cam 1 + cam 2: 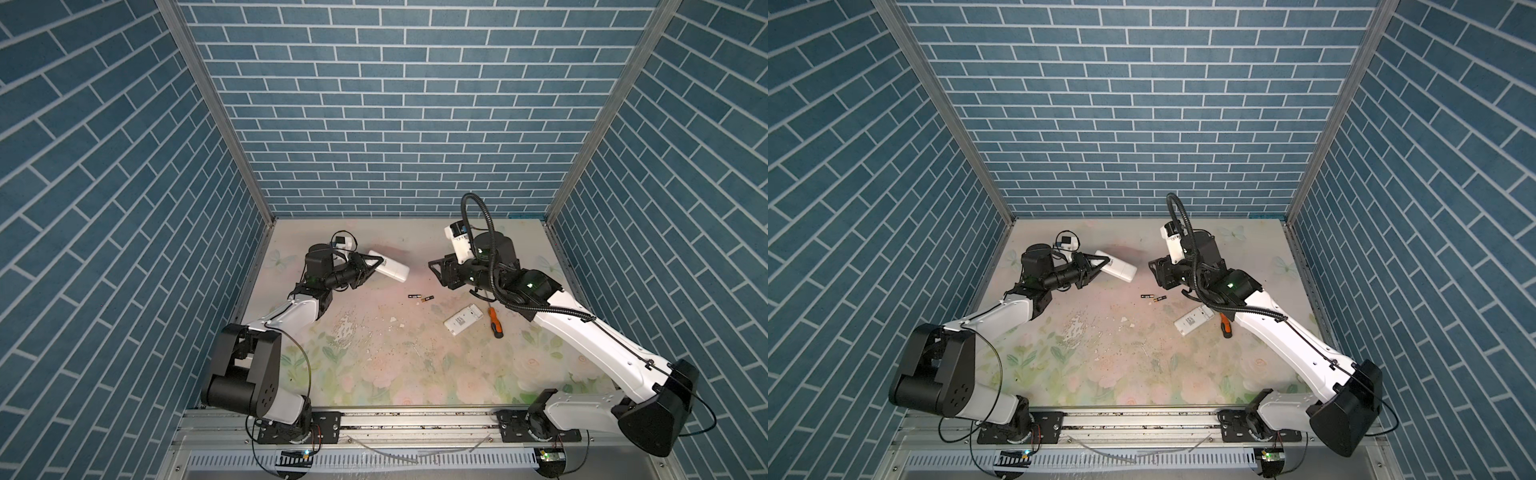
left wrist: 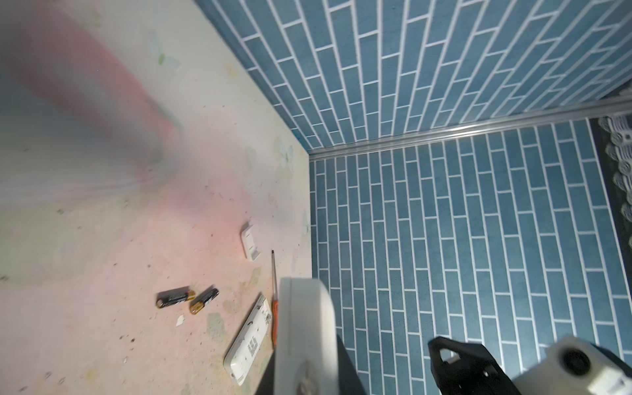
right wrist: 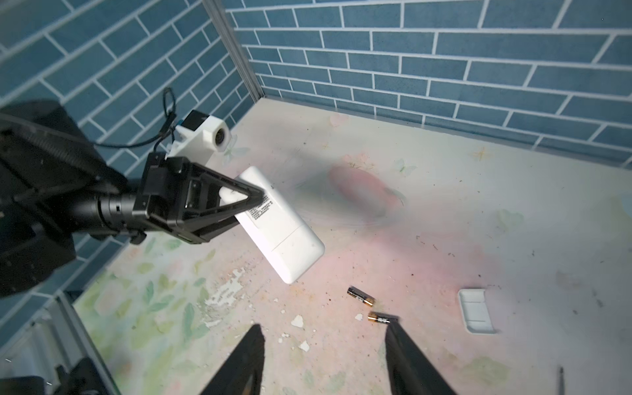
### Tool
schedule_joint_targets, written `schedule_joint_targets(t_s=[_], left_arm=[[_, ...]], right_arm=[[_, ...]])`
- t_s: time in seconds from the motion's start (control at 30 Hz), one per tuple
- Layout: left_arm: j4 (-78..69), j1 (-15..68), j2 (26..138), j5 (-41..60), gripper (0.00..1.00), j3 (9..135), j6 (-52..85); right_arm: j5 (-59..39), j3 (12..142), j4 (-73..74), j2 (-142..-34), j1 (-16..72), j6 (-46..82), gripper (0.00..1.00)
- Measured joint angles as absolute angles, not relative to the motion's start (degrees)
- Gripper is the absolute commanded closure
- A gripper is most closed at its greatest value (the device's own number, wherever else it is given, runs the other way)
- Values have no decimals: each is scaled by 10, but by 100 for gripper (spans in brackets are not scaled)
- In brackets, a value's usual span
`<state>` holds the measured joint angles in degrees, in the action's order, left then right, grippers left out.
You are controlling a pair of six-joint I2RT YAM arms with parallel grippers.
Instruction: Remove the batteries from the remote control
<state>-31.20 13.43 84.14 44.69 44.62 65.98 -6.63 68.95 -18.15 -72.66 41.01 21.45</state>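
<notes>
My left gripper [image 1: 376, 264] [image 3: 263, 201] is shut on a white remote control [image 1: 390, 270] [image 1: 1119, 270] [image 3: 280, 229] and holds it tilted in the air over the back left of the table. The remote's labelled back shows. Two batteries [image 1: 414, 296] [image 1: 428, 298], black with gold ends, lie nearly end to end on the table's middle [image 2: 174, 297] [image 2: 204, 301]. My right gripper [image 1: 434, 268] [image 3: 323, 326] hangs open above the table just right of them, with nothing between its fingers. In the right wrist view one fingertip [image 3: 391, 328] lies beside a battery [image 3: 381, 318].
A second white remote [image 1: 463, 318] [image 2: 248, 342] lies on the table at the right, beside an orange-handled screwdriver [image 1: 495, 322] [image 2: 274, 307]. A loose white battery cover [image 3: 476, 311] [image 2: 250, 243] lies beyond the batteries. Blue brick walls [image 1: 395, 124] enclose the table on three sides.
</notes>
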Motion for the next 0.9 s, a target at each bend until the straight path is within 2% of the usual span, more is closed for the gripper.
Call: schedule_joint_targets(t_s=[0.4,0.9], left_arm=[[-495,174,842,394,100,363,653],[-520,196,822,354,100,333,607]], right_arm=[[-224,569,-9,-769,303,441,47],[-294,568,84,-821,303,512,49]])
